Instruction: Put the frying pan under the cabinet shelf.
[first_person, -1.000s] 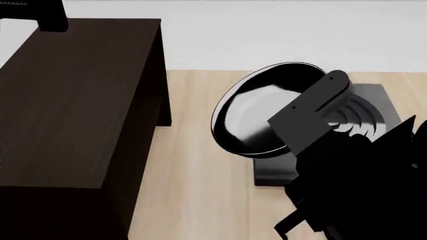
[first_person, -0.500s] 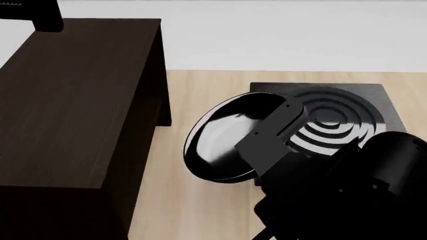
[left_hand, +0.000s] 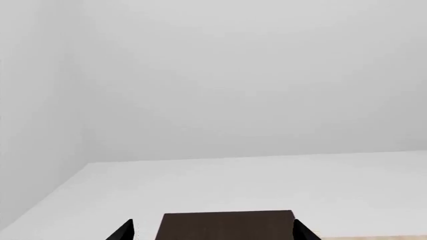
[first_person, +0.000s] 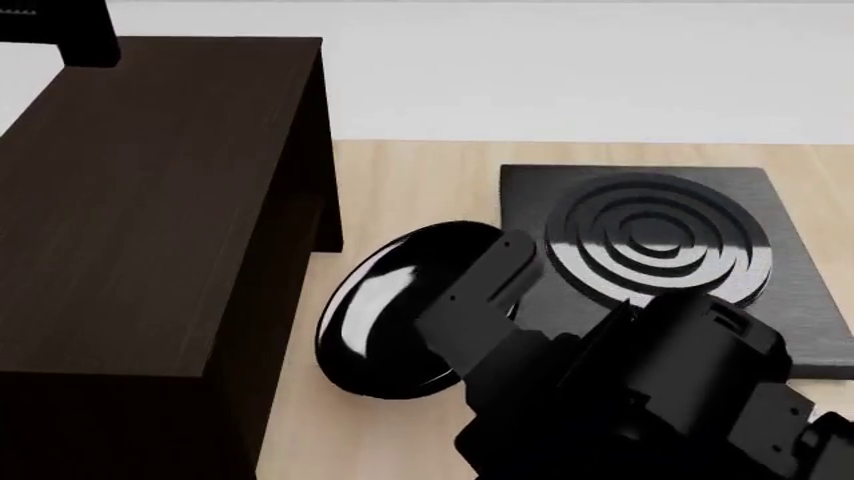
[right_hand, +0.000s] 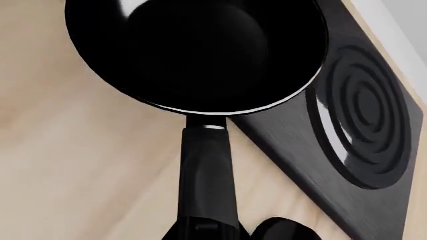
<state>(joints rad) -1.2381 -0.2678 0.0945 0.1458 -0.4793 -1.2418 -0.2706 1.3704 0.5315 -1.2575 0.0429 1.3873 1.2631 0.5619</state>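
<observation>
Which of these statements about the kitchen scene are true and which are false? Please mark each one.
1. The frying pan sits flat on the stove plate. False: it is off the plate, tilted, over the wooden table between the plate and the cabinet.
2. The right gripper holds the pan by its handle. True.
3. The pan is already under the cabinet. False: it is beside it, in the open.
4. The stove plate has nothing on its rings. True.
5. The left gripper holds a bowl. False: it is open and holds nothing.
</observation>
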